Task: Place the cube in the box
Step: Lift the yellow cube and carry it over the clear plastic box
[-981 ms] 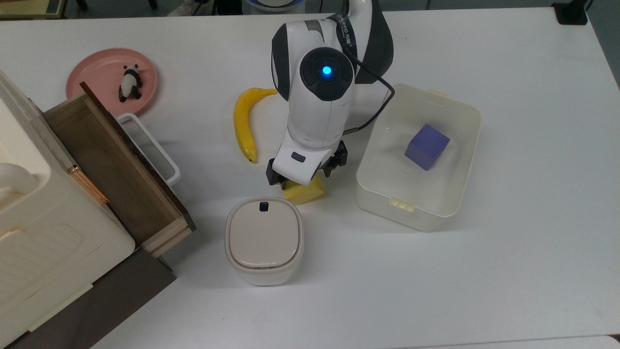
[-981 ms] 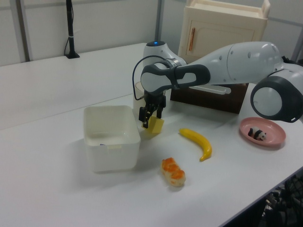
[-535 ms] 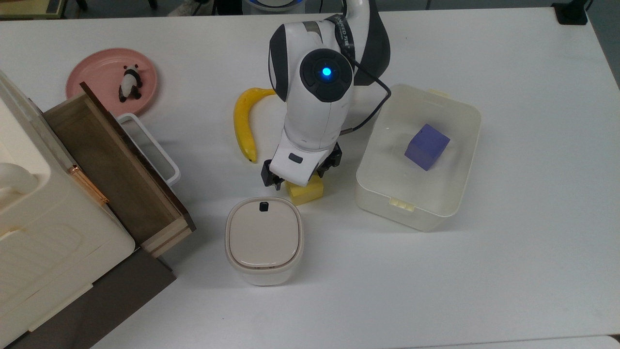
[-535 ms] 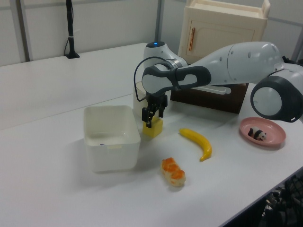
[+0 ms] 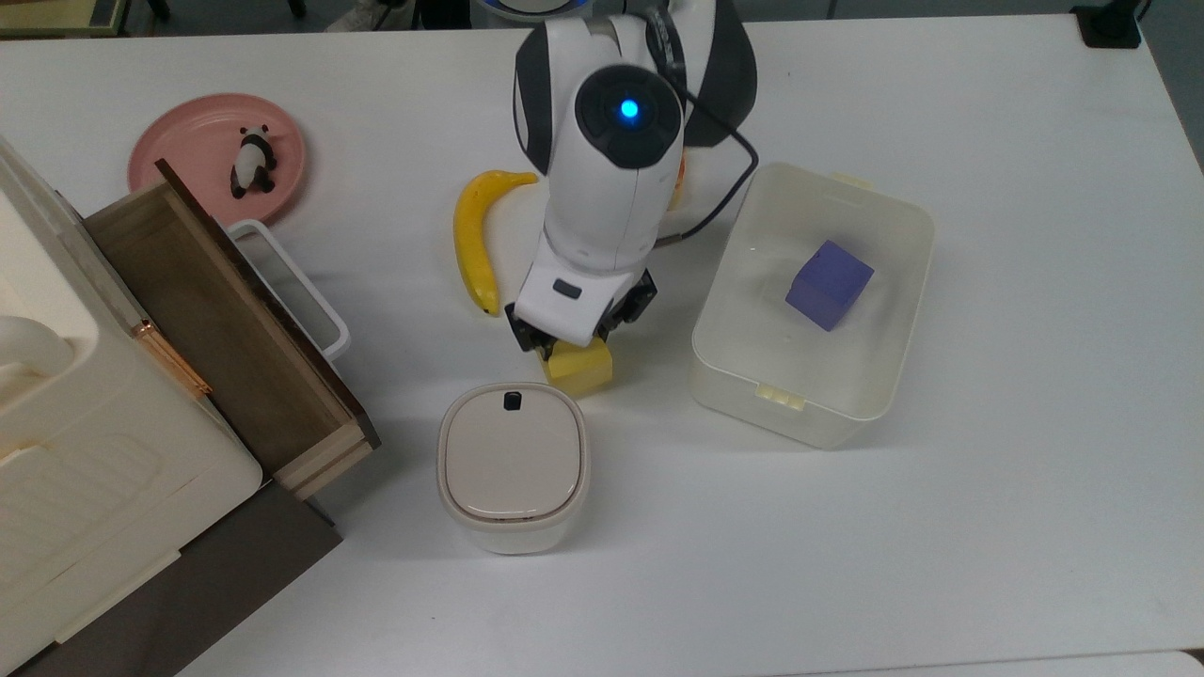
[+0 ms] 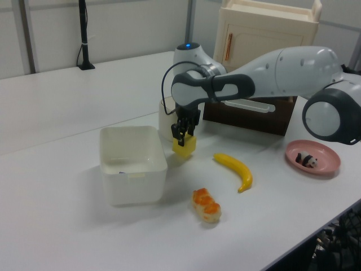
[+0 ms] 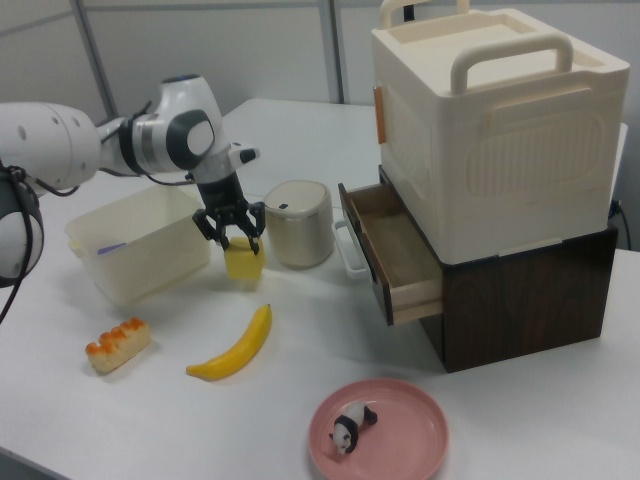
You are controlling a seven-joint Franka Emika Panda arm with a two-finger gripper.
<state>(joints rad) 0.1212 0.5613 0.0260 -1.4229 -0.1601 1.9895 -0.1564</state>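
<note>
The gripper [image 5: 576, 331] has its fingers clamped on the top of the cube [image 5: 579, 367], and in the left view the cube [image 6: 184, 145] hangs clear of the table [image 5: 847, 527] with a shadow under it. So the block is airborne, pinched from above, tilted a little rather than square.

In the top view the box [image 5: 879, 400] sits at 3 o'clock from the cube, near but apart, and the bin [image 5: 513, 465] is just beside the cube at 7 o'clock. The banana [image 5: 473, 240] lies at 10 o'clock.

Now, the risks. The grip looks shallow, near the cube's upper edge, so my read is that a quick swing towards 3 o'clock could let it twist or slide out and drop short of the box. Height matters too: in the right view the cube [image 7: 243, 260] rides about level with the box [image 7: 110, 285] wall, so a sideways move without more lift could knock the rim and shove the tub, or jar the block loose.

And inside the box a purple cube [image 5: 829, 284] already sits towards the far side. A release right over it could leave the yellow one perched or bouncing out; the open floor at the near end looks the safer landing. The bin is close enough that a low swing the wrong way could clip its lid.
</note>
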